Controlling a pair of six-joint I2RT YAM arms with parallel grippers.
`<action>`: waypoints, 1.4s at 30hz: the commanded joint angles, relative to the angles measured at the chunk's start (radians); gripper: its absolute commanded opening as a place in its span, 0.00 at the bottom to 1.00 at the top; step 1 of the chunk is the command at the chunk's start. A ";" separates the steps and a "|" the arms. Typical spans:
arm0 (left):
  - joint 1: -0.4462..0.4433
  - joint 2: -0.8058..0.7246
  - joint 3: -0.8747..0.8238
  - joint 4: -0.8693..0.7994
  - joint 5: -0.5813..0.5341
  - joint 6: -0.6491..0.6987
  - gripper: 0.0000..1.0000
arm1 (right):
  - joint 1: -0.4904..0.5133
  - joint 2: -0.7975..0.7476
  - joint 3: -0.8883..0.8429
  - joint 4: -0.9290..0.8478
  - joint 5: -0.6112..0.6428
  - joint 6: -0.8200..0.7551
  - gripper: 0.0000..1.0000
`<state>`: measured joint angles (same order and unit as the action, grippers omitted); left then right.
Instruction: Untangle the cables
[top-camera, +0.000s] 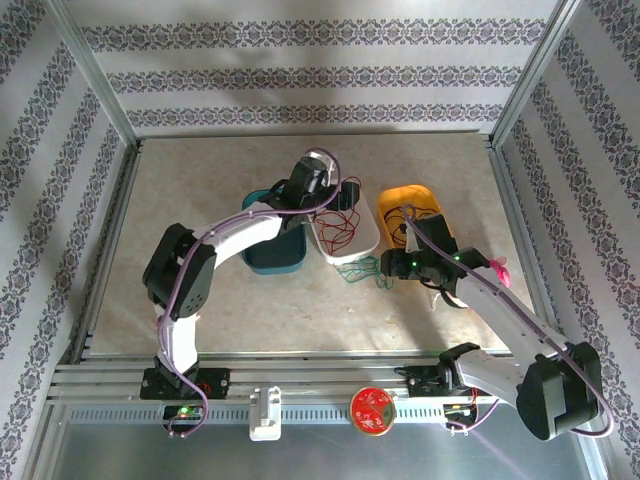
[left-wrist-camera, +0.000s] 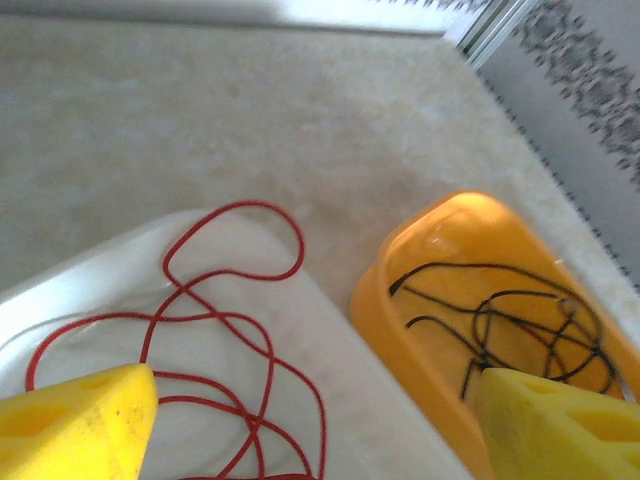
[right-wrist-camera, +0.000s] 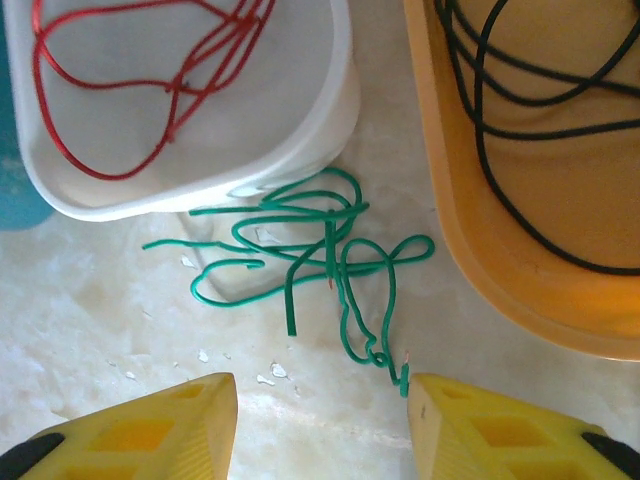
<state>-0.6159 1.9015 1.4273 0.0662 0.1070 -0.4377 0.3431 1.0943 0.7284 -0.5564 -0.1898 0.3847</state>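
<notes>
Left claw (left-wrist-camera: 312, 420) is over white tub (right-wrist-camera: 345, 70), fingers wide apart, nothing held. Red cable (left-wrist-camera: 215, 317) lies loose in that tub, black cable (right-wrist-camera: 479, 140) in orange tub (right-wrist-camera: 500, 290). Green cable (right-wrist-camera: 330, 250) is tangled on table (right-wrist-camera: 120, 320), just in front of both tubs. Right claw (right-wrist-camera: 322, 400) hovers over it, open, empty; one green end sits just beside its right finger.

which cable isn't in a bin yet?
The green cable: it lies tangled on the bare table, beside the white bin and orange bin. The red cable is in the white one, the black cable in the orange.
</notes>
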 joint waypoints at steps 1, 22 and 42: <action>-0.016 -0.115 -0.058 0.083 0.002 0.045 0.85 | 0.019 0.041 0.038 -0.028 0.012 -0.023 0.49; -0.275 -0.233 -0.359 -0.068 0.070 0.200 0.81 | 0.040 0.365 0.079 -0.078 0.073 0.019 0.27; -0.275 -0.149 -0.267 -0.040 0.238 0.284 0.82 | -0.027 0.103 0.172 -0.191 -0.236 -0.028 0.00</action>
<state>-0.8825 1.7508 1.1435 -0.0086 0.2836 -0.1780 0.3393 1.2179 0.8711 -0.7082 -0.3027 0.3771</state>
